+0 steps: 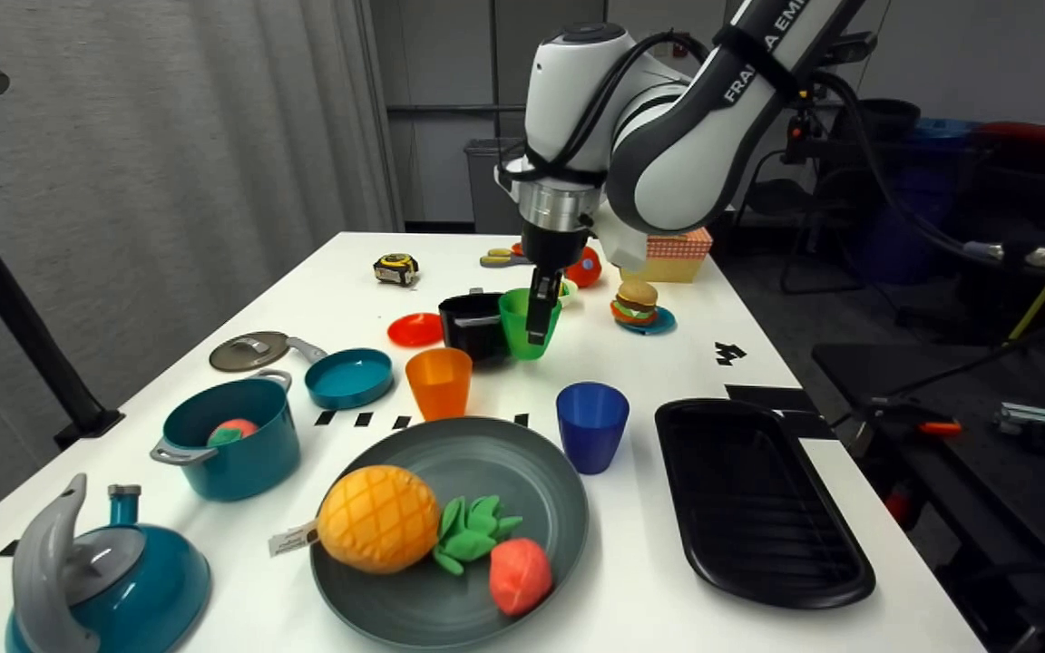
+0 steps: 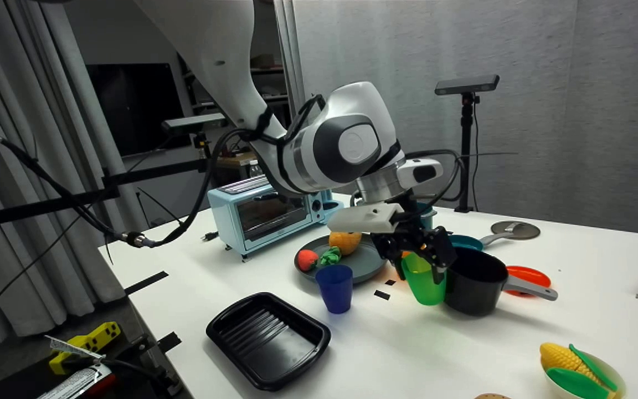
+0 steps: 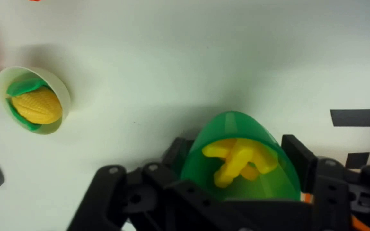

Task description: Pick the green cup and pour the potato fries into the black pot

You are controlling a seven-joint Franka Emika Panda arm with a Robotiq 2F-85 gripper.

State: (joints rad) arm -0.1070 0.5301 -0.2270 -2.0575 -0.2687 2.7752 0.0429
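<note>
Green cup is showing right of centre in an exterior view, yellow fries lying inside. Judgement: it is likely handling as light, smooth, slightly flexing plastic, mid-wall offering the best hold, firm but not crushing; loose fries are probably going to slide easily. Tool is pinching opposite cup walls. Black pot is sitting just beside the cup; cup's clearance above the tabletop is not reading clearly.
</note>
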